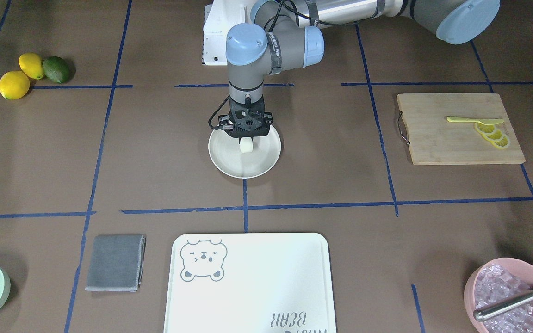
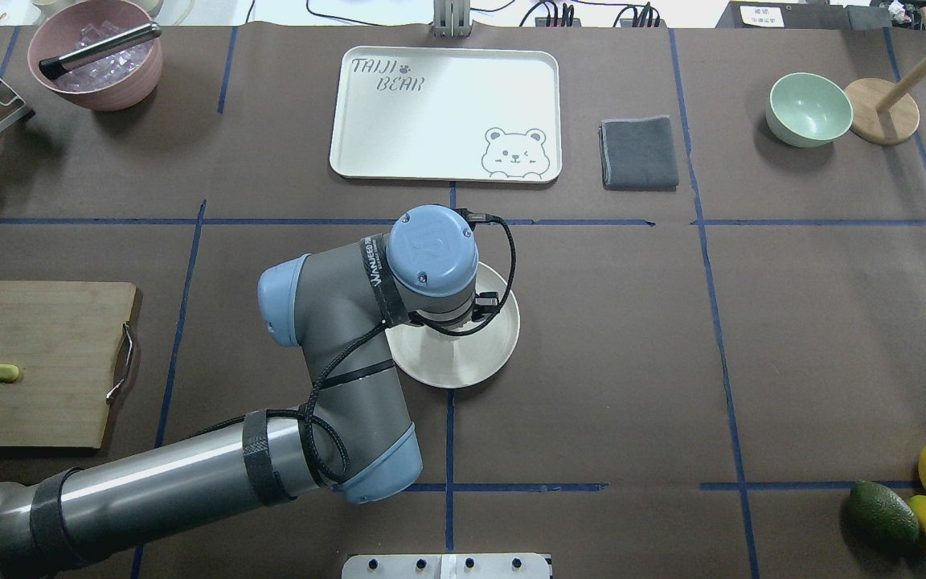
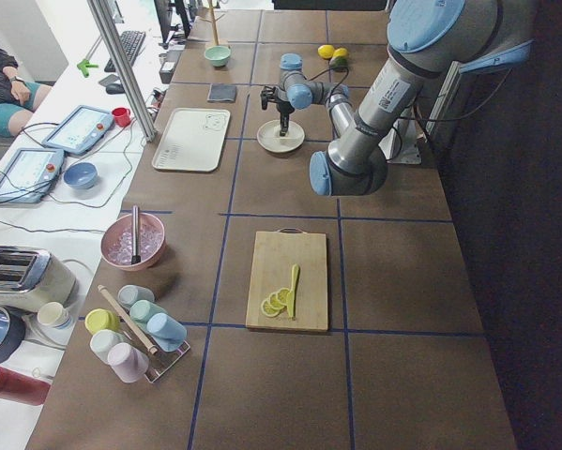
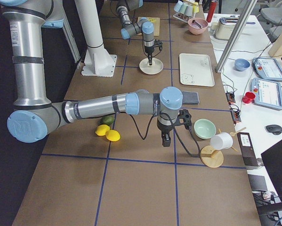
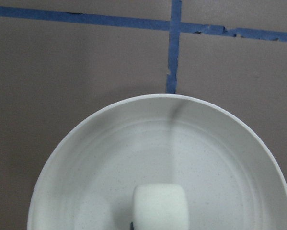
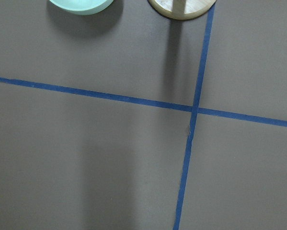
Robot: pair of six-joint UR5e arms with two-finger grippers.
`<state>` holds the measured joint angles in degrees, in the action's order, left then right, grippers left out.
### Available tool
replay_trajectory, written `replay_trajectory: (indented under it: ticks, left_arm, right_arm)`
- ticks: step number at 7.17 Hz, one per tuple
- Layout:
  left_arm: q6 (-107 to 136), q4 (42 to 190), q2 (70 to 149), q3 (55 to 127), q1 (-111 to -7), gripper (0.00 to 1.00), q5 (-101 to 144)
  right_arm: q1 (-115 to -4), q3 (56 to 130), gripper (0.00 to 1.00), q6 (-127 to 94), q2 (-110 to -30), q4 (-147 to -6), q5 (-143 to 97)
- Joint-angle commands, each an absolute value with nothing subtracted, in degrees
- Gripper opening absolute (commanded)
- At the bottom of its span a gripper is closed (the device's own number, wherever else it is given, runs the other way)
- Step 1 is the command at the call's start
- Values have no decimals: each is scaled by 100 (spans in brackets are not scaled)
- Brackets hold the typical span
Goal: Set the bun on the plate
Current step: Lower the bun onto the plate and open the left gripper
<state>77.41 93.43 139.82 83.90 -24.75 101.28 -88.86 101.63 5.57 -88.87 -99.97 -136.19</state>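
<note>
Now the left hand (image 1: 246, 142) grips the bun (image 1: 246, 147) low over the plate (image 1: 227, 160) (near its middle); for the right hand (image 4: 165, 140), wide or narrow cannot be told.

A: Any readable text?
B: "TAIJI BEAR" printed on the white bear-print board (image 2: 439, 121). Strap (image 2: 375, 265) on my left arm (image 2: 334, 338): looks like "WANDEED", last letters unclear.

Overhead and front-facing cameras look steeply down on the plate (image 2: 475, 358) from opposite sides of the desk (image 2: 752, 322). Side cameras see it from either desk end. The left wrist camera hangs close above it; the right wrist's looks down on desk well apart from it.
</note>
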Motion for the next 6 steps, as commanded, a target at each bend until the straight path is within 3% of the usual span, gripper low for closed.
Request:
replay_trajectory:
  ticks: [1, 4, 5, 6]
  left_arm:
    - [7734, 9508, 13983, 8289, -2443, 44, 10125]
    - [7682, 9642, 13983, 8191, -2443, 80, 10125]
    - [7621, 9633, 13983, 8218, -2443, 96, 10125]
    - [7577, 9607, 13983, 8279, -2461, 100, 10125]
  right_arm:
    - [-8886, 10186, 100, 545, -8868, -9984, -13623]
    - [-8886, 10222, 100, 563, -8824, -9984, -13597]
    - [-8886, 10239, 100, 563, -8824, -9984, -13597]
    - [-8886, 10239, 100, 554, -8824, -9984, -13597]
